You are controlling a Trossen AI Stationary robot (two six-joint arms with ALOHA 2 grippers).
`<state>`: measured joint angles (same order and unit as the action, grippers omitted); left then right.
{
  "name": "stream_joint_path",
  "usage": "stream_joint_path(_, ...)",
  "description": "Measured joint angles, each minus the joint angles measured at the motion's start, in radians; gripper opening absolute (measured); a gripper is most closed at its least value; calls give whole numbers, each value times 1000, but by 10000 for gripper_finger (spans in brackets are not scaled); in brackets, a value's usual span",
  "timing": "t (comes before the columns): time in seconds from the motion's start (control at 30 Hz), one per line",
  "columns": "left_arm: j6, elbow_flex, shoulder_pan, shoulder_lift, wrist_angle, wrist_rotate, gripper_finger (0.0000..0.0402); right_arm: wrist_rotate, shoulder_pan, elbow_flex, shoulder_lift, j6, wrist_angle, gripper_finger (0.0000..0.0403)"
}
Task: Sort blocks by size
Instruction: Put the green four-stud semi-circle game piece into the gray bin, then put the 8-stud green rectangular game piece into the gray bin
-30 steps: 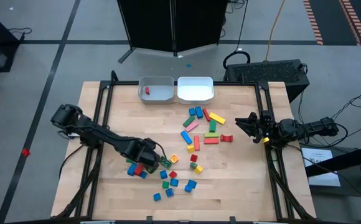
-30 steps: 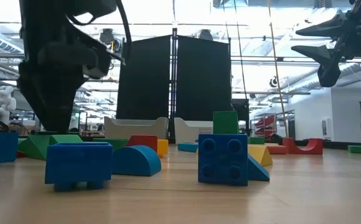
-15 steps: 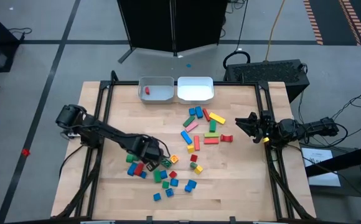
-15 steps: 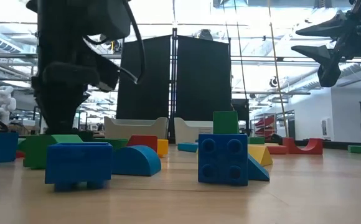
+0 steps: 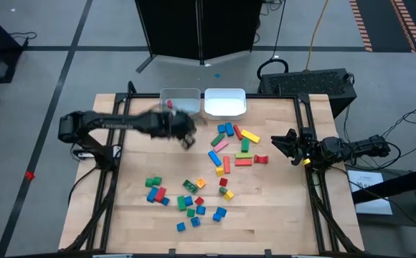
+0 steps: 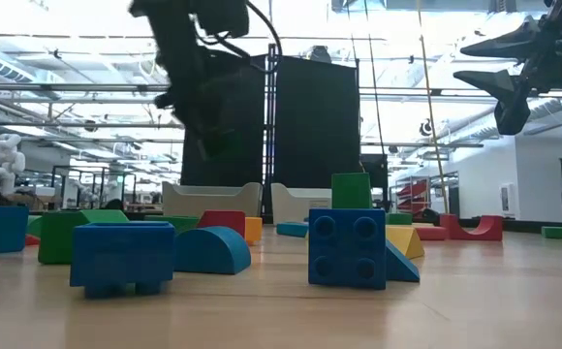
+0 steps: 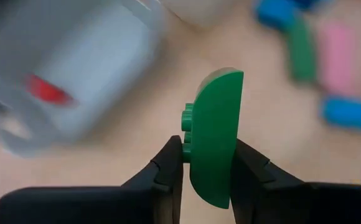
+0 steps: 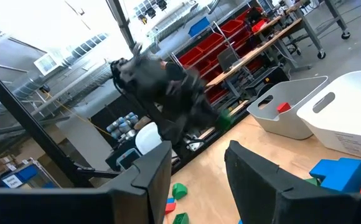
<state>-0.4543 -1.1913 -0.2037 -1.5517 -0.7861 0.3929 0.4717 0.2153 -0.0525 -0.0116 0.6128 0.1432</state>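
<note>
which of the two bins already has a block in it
The left bin, the greyer one: a red block lies inside. The white bin beside it shows none.

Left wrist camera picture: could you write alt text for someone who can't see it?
A green block with one rounded end is pinched between the left gripper's two dark jaws, above a wooden table. Beyond, blurred, is a pale bin holding a red block.

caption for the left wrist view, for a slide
Left gripper shut on a green block, near the grey bin holding one red block.
</note>
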Motion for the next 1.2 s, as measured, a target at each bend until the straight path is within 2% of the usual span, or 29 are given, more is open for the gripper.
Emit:
stream_joint_path(0.17,150,-17,-224,-2,77,25,80,0,0,0,0,0,0,144)
stream_joint_path(0.3,202,-6,-361,-10,87,-56,80,0,0,0,0,0,-12,144)
stream_joint_path(0.43,234,15,-423,-13,113,-124,80,0,0,0,0,0,-39,144)
stream_joint_path(0.5,236,19,-438,-19,129,-126,110,0,0,0,0,0,-48,144)
stream_joint_path(0.57,265,23,-447,-21,133,-125,161,0,0,0,0,0,-51,144)
stream_joint_path(0.7,316,22,-449,-20,196,-127,246,0,0,0,0,-4,-51,144)
stream_joint_path(0.8,332,22,-449,-20,212,-161,269,0,0,0,0,-4,-51,144)
stream_joint_path(0.87,344,22,-439,-20,205,-255,270,0,0,0,0,-4,-51,144)
stream_joint_path(0.93,407,22,-405,-20,195,-404,264,0,0,0,0,-4,-51,144)
stream_joint_path(1.07,583,22,-272,-20,102,-656,242,0,0,0,0,-4,-51,144)
stream_joint_path(1.2,713,22,-72,-20,0,-688,228,0,0,0,0,-4,-51,144)
